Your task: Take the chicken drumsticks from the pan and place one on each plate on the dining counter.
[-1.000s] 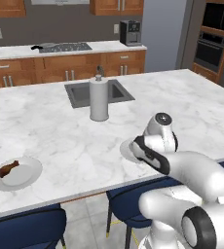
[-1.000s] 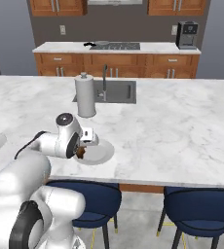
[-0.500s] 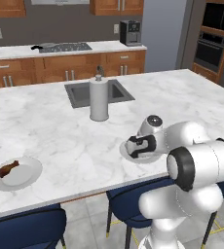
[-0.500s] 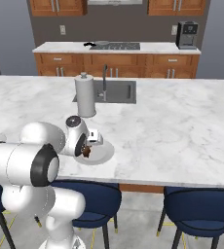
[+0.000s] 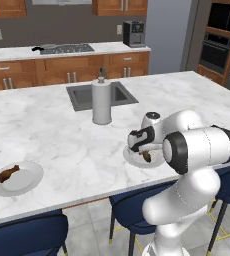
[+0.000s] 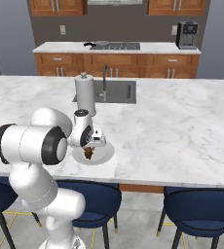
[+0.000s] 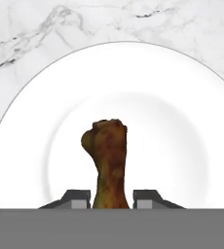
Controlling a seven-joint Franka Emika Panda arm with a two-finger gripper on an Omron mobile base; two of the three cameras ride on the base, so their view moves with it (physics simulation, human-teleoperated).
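Observation:
My gripper is shut on a brown chicken drumstick, whose thick end points at the middle of a pale plate. That plate lies near the front edge of the dining counter, and the gripper hangs just above it; I cannot tell whether the drumstick touches the plate. The other drumstick lies on a second plate at the front left. The pan sits on the far cooktop.
A paper towel roll stands upright beside the dark sink, just behind the near plate. Blue stools are tucked under the counter's front edge. A coffee machine stands on the back counter.
The hand has moved forward and tilted upright over the near plate with the drumstick in it, and the arm's elbow has swung forward. The plates and the other drumstick have not moved.

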